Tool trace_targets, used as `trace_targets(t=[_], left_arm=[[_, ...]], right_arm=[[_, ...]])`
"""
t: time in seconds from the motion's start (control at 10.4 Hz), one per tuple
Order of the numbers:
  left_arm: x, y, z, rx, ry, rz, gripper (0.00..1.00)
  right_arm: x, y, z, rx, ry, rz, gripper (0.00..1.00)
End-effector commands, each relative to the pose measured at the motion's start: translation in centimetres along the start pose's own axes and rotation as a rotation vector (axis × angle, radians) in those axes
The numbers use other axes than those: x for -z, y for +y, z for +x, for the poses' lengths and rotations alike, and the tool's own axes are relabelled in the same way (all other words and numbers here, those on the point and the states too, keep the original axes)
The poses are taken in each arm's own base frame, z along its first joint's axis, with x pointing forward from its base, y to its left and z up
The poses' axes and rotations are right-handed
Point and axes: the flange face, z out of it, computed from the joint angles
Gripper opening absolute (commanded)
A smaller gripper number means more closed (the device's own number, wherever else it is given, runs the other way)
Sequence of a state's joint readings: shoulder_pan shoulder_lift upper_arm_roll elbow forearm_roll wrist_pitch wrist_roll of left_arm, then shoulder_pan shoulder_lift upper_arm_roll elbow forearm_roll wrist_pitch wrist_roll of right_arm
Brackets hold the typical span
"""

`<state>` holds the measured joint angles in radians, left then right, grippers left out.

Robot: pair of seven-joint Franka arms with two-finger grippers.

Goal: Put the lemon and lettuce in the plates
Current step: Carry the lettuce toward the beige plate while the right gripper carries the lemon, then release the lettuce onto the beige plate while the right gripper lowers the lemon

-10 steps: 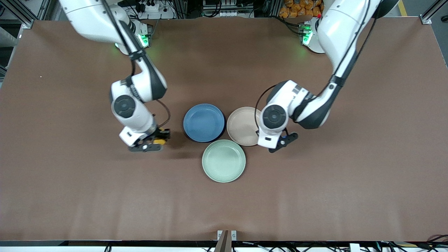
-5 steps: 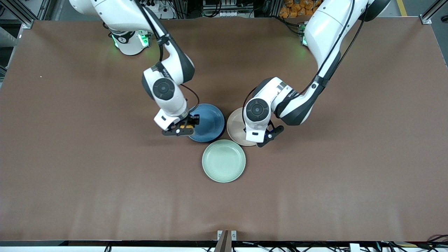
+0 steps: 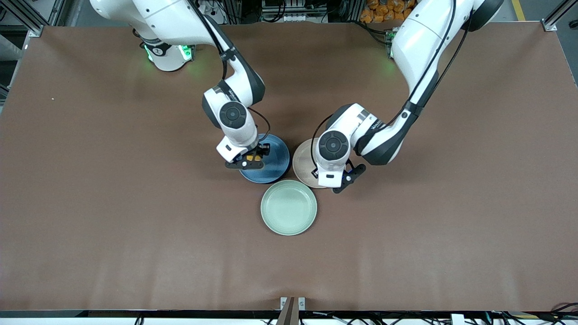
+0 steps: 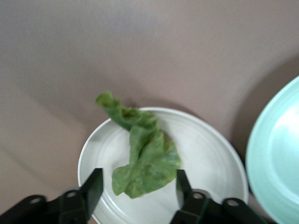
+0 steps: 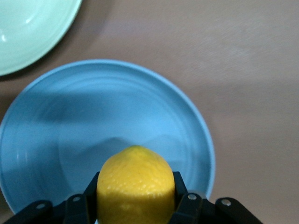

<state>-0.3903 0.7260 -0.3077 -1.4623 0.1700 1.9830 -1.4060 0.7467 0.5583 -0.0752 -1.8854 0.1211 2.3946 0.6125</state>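
Robot lab: alu frame rails [image 3: 27, 16], cables [image 3: 289, 11], brown-covered table [image 3: 90, 225].

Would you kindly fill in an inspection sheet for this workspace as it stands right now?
Surface: brown table, bare apart from three plates at its middle.
Job's things: lemon clamped in the right gripper over the blue plate; lettuce lying on the beige plate, partly over its rim.
Clutter: mint-green plate, nothing in it, nearest the front camera.
Grippers: right gripper shut on the lemon; left gripper open over the beige plate, fingers either side of the lettuce, not gripping it.
Cables: black cables run along both arms.
Surroundings: metal framing, plugs and an orange pile past the table's edge by the bases.
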Motion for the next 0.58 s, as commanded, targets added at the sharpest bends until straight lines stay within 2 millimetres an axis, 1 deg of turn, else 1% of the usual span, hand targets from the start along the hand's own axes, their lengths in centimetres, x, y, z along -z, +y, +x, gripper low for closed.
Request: trace_targets(t=[0.0,0.1,0.19,0.29,0.38,0.48], left_arm=[[4.9,-0.9,1.1,-0.1,0.035,-0.046,1.0],[7.0,-2.0,3.4,-0.135,0.053,-0.065,1.0],[8.6,-2.9,4.7,-0.187,0.065,-0.074,1.0],[10.3,-4.0,6.3,-0.237,0.079,-0.078,1.0],[11.7,-5.2,8.0,-0.276,0.089,-0.08,1.0],[13.1,-6.5,9.5,-0.313,0.101,-0.076,1.0]], right_arm=[[-1.3,-1.6,0.9,-0.034,0.018,0.024,0.26],[-1.6,-2.2,0.7,-0.025,0.029,0.029,0.29],[-2.0,-2.1,0.7,-0.026,0.029,0.027,0.41],[-2.0,-2.2,0.8,-0.023,0.029,0.026,0.6],[-1.9,-2.1,0.9,-0.02,0.032,0.025,1.0],[-1.3,-2.1,1.2,-0.022,0.039,0.029,1.0]])
